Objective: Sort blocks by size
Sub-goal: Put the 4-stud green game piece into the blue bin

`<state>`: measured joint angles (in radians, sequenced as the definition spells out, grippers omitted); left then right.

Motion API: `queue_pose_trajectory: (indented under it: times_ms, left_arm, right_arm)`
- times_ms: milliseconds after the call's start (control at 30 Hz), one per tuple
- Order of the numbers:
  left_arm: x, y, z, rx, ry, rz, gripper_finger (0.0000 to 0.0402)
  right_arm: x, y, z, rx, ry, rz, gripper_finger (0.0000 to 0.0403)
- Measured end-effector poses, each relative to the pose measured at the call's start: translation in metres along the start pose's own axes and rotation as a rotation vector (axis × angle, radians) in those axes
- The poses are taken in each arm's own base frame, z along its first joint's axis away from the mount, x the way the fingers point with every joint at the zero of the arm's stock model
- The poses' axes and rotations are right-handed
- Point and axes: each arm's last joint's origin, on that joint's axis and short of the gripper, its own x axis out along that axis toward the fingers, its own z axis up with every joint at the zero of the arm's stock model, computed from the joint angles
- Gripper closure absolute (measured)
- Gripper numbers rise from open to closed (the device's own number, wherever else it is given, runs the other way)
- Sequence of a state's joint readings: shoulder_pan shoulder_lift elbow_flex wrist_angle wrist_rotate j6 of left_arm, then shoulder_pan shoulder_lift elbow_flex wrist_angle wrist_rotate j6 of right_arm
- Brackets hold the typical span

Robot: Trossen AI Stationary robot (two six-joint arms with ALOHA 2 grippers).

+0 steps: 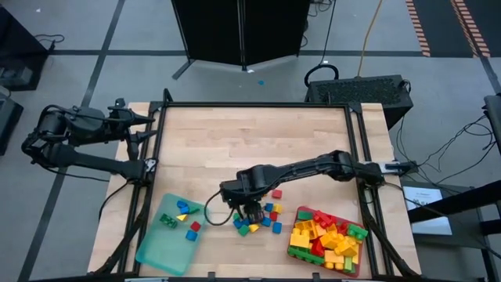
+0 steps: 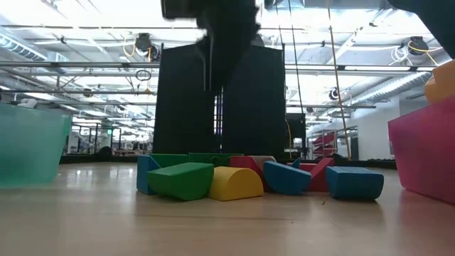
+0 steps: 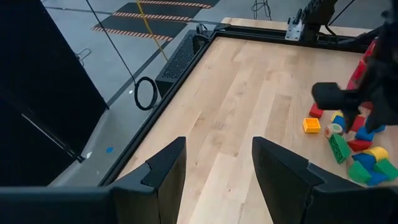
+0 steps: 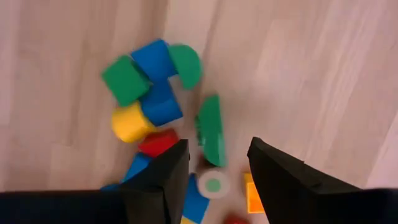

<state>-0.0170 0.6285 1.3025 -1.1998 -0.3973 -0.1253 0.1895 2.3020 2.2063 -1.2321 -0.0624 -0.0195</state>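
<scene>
Right gripper (image 1: 252, 211) hangs open and empty right above the loose blocks (image 1: 258, 221); left gripper (image 3: 214, 171) is open too, over the desk's left edge.

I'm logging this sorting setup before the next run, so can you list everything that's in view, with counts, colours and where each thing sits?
Teal tray: one, translucent teal, table's near left corner; a few small blocks in it.
Red tray: one, red, near right corner; piled with larger yellow, red and green blocks.
Loose blocks: about a dozen, blue, green, yellow, red, clustered between the trays.
Table: one, light wood, black frame.
Black cabinet: one, on the floor beyond the table.
Left gripper: open, empty, parked over the table's left edge, near the far corner.
Right gripper: open, empty, above the loose blocks.
</scene>
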Motion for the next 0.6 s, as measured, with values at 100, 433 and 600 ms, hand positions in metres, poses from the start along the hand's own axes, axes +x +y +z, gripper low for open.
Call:
queue_pose_trajectory:
  times_ms: [100,433,600]
  left_arm:
    - [0.000,0.000,-0.001,0.006,0.014,0.002,0.0214]
    - [0.000,0.000,-0.002,0.011,0.020,0.002,0.0214]
    - [0.000,0.000,-0.002,0.010,0.020,0.003,0.0214]
  right_arm:
    - [0.020,-0.003,-0.006,0.015,0.022,0.035,0.0241]
    - [0.053,0.013,-0.007,-0.039,-0.038,0.040,0.0241]
    - [0.077,0.004,-0.019,-0.009,-0.013,-0.007,0.0240]
